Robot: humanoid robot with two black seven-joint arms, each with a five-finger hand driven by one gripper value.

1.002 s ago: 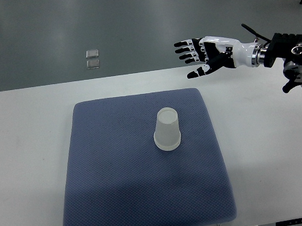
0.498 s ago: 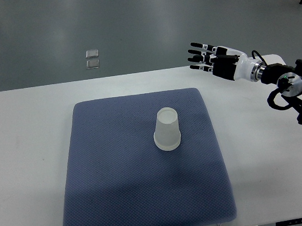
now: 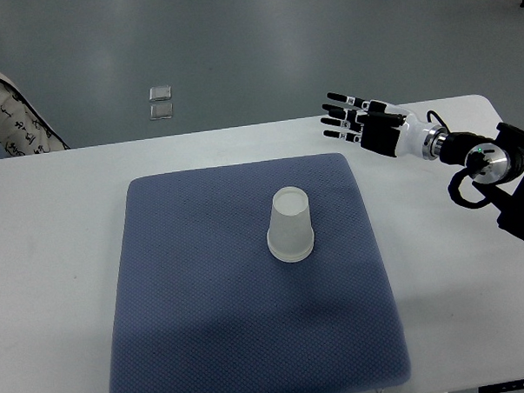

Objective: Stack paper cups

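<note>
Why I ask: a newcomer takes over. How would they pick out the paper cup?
On the white table lies a blue-grey mat. Near its middle stands the paper cup, upside down, whitish, the only thing on the mat.

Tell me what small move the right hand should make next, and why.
Probably bring the right hand toward the upturned translucent white paper cup on the blue padded mat, fingers spread. The hand is open, holds nothing and hovers off the mat's far right corner, apart from the cup, the only one in view.
</note>
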